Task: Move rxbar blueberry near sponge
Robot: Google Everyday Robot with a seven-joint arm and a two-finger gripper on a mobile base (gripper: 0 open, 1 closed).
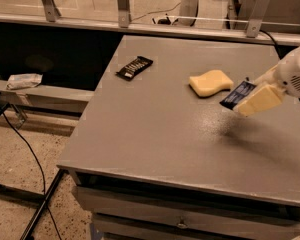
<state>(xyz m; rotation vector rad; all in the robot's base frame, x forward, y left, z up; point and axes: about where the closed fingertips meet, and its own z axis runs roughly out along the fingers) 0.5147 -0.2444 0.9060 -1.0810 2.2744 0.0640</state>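
Note:
The pale yellow wavy-edged sponge [210, 83] lies on the grey table [155, 129], right of centre. My gripper [245, 98] comes in from the right edge and is shut on the rxbar blueberry [237, 94], a navy-blue wrapped bar. The bar hangs tilted in the air just to the right of the sponge, above the table top, with a soft shadow below it. One cream-coloured finger [258, 99] covers the bar's right end.
A narrow black wrapped bar [134, 67] lies at the table's back left. A metal railing [123, 6] runs behind the table. A crumpled packet [23, 80] sits on a low ledge at left. Cables run over the floor at left.

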